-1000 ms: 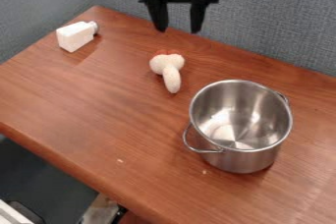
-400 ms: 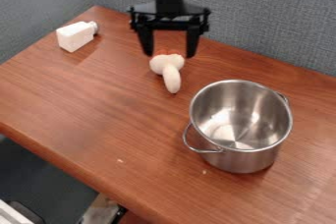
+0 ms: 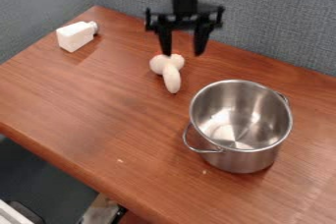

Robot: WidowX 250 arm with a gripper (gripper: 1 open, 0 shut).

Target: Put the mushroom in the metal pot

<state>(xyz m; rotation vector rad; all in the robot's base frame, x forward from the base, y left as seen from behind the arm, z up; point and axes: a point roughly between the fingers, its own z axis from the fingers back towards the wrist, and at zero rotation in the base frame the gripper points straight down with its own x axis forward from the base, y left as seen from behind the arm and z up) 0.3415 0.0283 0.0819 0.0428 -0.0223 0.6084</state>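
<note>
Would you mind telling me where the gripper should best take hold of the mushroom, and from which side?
Probably the thick cream stem, from straight above. The mushroom lies on its side on the table, stem pointing toward the metal pot, so the fingers of the gripper should straddle the stem crosswise.

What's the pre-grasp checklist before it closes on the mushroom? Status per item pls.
1. Mushroom in view and unobstructed, lying on its side on the table: ok.
2. Gripper pointing down with fingers apart: ok.
3. Gripper centred over the mushroom: not ok. It looks slightly behind and to the right of it in the picture; one view leaves depth uncertain.
4. Fingers low enough to straddle the mushroom: cannot tell from this angle.
5. Metal pot upright, mouth open, nothing inside but reflections: ok.
6. Path from mushroom to pot free; white block sits far off at the table's left corner: ok.
</note>
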